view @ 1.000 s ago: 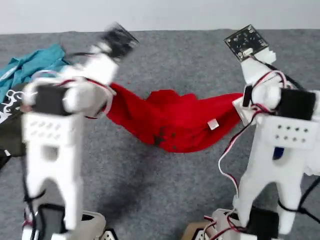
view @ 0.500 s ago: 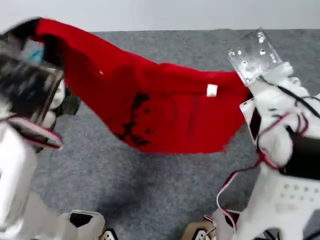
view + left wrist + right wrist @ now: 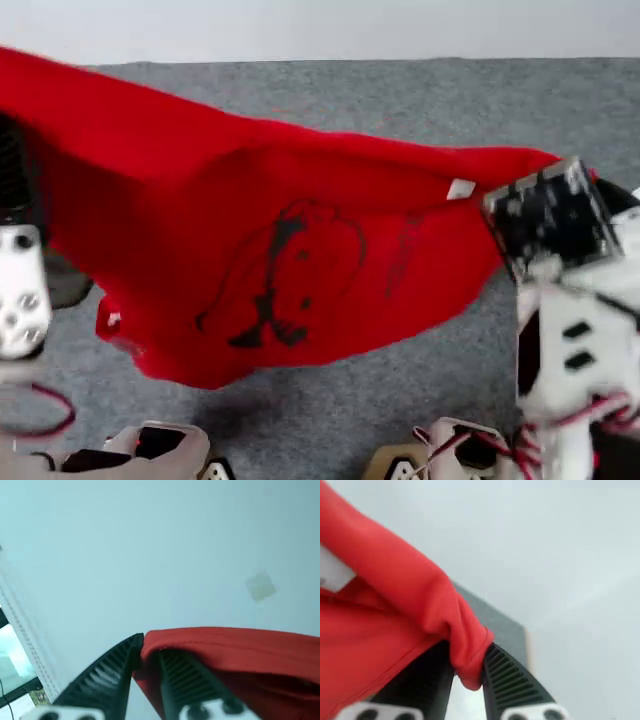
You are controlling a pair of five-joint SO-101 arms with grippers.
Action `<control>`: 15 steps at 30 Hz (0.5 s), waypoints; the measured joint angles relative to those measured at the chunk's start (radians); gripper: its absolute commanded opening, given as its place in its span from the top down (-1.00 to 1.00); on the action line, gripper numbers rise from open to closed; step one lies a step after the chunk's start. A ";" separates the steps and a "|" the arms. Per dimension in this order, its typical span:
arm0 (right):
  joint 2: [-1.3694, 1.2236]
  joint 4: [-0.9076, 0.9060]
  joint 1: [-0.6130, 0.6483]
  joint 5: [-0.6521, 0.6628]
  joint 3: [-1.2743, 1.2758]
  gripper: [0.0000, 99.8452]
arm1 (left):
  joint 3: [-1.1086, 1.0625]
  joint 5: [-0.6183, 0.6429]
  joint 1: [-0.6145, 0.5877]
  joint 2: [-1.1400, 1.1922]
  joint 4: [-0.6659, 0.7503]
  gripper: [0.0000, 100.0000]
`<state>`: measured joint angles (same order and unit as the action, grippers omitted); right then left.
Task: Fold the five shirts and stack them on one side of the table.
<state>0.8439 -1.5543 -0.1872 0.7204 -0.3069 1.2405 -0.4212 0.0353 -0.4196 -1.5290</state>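
A red shirt (image 3: 270, 250) with a dark print hangs spread out high above the grey table (image 3: 400, 100), held up by both arms. My left gripper (image 3: 145, 652) is shut on one edge of the red shirt (image 3: 235, 650). My right gripper (image 3: 469, 672) is shut on the other edge of the red shirt (image 3: 385, 600), near its white neck label (image 3: 461, 188). In the high view the left arm (image 3: 20, 290) stands at the left edge and the right arm (image 3: 560, 300) at the right.
The arm bases (image 3: 150, 450) sit along the near edge of the table. The lifted shirt hides the left part of the table. A pale wall (image 3: 320, 25) runs behind the far edge.
Both arms have risen and drawn apart, lifting the red shirt off the table and stretching it wide toward the camera. It now hides the teal and black shirts at the left.
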 measured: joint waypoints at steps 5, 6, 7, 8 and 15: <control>0.069 0.000 -0.002 0.038 0.000 0.98 | 0.078 -0.034 0.000 0.000 0.000 0.99; 0.084 0.000 -0.002 0.048 0.000 0.98 | 0.094 -0.051 0.000 0.000 0.000 0.99; 0.101 0.000 -0.002 0.055 0.000 0.98 | 0.112 -0.064 0.000 0.000 0.000 0.99; 0.117 0.000 -0.002 0.063 0.000 0.98 | 0.132 -0.078 0.000 -0.002 0.000 0.99; 0.176 0.000 -0.002 0.106 0.000 0.98 | 0.206 -0.117 0.000 -0.003 0.000 0.99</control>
<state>1.0203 -1.5543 -0.1887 0.8263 -0.3069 1.4461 -0.5378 0.0353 -0.4227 -1.5290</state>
